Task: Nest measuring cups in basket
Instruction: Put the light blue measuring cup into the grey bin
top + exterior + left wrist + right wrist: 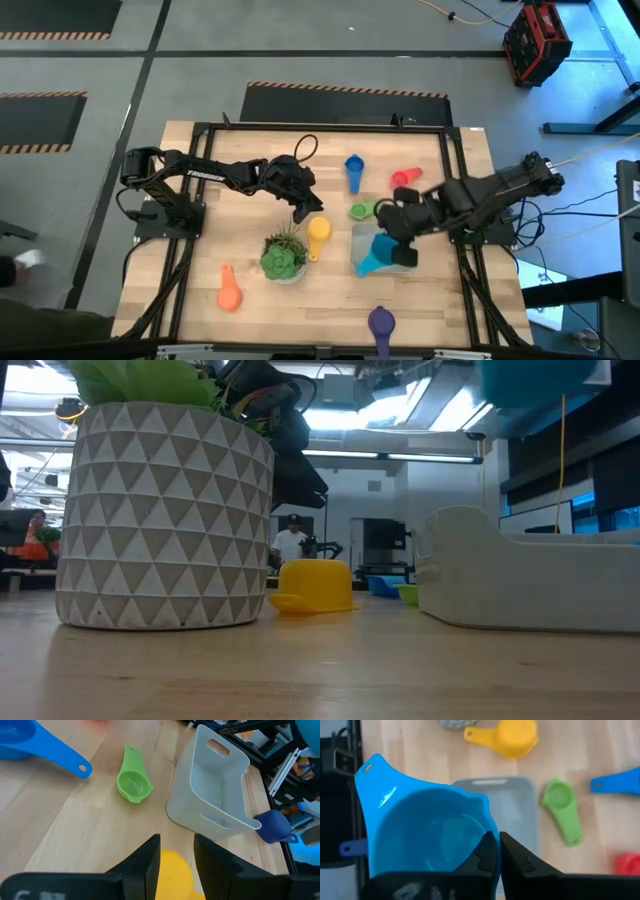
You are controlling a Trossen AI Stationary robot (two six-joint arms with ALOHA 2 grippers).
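Right gripper (497,851) is clamped on the rim of the glossy teal cup (427,835), above the smooth translucent basket (520,805). Left gripper (176,852), fingers parted, hovers over the rounded yellow cup (318,232), at nine o'clock from the basket.

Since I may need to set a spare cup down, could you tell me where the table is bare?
Bare patches: the near left corner beside the orange cup, and the far strip left of the blue cup. Crowded: the middle, where plant, yellow cup, green cup, basket and both arms gather.
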